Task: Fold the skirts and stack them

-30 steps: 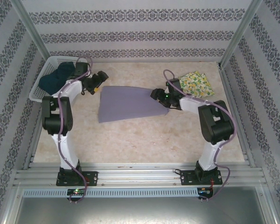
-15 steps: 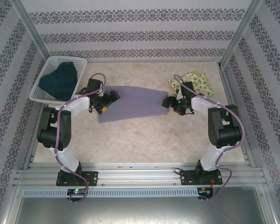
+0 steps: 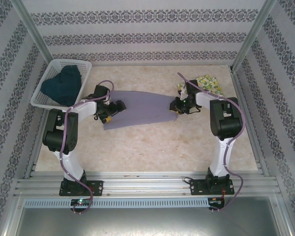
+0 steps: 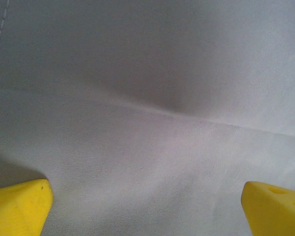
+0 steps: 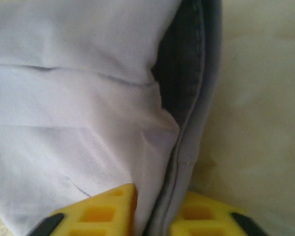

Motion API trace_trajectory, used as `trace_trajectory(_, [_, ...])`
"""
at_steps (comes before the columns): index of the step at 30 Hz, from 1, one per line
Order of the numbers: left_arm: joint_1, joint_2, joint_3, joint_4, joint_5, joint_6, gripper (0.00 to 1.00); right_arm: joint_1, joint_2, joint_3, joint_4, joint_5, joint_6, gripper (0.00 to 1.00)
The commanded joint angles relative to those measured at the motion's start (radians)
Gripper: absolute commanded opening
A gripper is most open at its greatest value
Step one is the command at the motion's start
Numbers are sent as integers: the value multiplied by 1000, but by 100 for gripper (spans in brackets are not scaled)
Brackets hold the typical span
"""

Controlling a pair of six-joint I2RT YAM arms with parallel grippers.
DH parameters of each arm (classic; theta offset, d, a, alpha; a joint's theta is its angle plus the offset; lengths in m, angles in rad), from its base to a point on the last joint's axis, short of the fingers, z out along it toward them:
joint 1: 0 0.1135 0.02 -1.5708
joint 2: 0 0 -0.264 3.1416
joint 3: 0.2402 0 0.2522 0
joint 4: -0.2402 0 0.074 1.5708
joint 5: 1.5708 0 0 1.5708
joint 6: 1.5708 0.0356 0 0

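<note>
Your left tool (image 3: 111, 109) has swung away from the white basket (image 3: 69, 61) at 10 o'clock, where the dark blue-teal skirt (image 3: 63, 86) lies heaped. It now sits over the 9 o'clock edge of the grey-lavender skirt (image 3: 140, 109), fingers spread wide and gripping nothing. That skirt lies flat in the middle of the table (image 3: 147, 152). At its 3 o'clock edge your right tool (image 3: 176, 105) is pinched tight on the hem. Near it, at 2 o'clock, rests the yellow printed skirt (image 3: 210, 84).

We see the stitched edge of the plain grey-lavender cloth skirt (image 5: 83, 98) pinched between our right end effector's (image 5: 155, 216) yellow fingertips (image 5: 105, 211), beside the mottled beige table (image 5: 265, 98).
</note>
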Motion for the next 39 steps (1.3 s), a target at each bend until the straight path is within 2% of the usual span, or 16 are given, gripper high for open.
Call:
trace_trajectory(1, [8, 21, -40, -37, -24, 24, 100, -1, 26, 2, 10, -40, 30, 5])
trace_trajectory(2, [8, 19, -43, -37, -27, 23, 100, -8, 16, -5, 32, -47, 46, 0])
trace_trajectory(6, [5, 13, -55, -19, -1, 4, 100, -37, -84, -16, 96, -87, 86, 0])
trace_trajectory(10, [-34, 11, -53, 21, 69, -50, 100, -69, -175, 17, 16, -90, 35, 0])
trace_trajectory(14, [-71, -16, -41, 61, 69, -92, 100, -82, -246, 57, -94, -112, -24, 0])
trace_trajectory(17, [-72, -6, -42, 93, 85, -110, 100, -62, -292, 66, -113, -123, -17, 0])
trace_trajectory(22, [-72, 19, -30, 72, 92, -92, 100, -23, -289, 78, -185, -33, -17, 0])
trace_trajectory(29, [-70, 8, -21, 26, 63, -50, 100, -73, -283, -102, -130, 89, 51, 1])
trace_trajectory(30, [-69, 8, -21, 17, 59, -43, 100, -87, -281, -124, -130, 96, 47, 5])
trace_trajectory(32, [-64, 9, -18, -9, 52, -22, 100, -116, -280, -163, -139, 146, 29, 28])
trace_trajectory(35, [-51, 10, -15, -72, 31, 25, 100, -158, -312, -204, -143, 225, 30, 51])
trace_trajectory(37, [-38, 0, -23, -108, 6, 54, 100, -182, -334, -230, -112, 203, 30, 76])
trace_trajectory(38, [-32, -9, -27, -119, -3, 68, 100, -186, -331, -236, -98, 161, 25, 82])
trace_trajectory(39, [-28, -14, -31, -119, 2, 80, 100, -184, -311, -222, -104, 94, 11, 84])
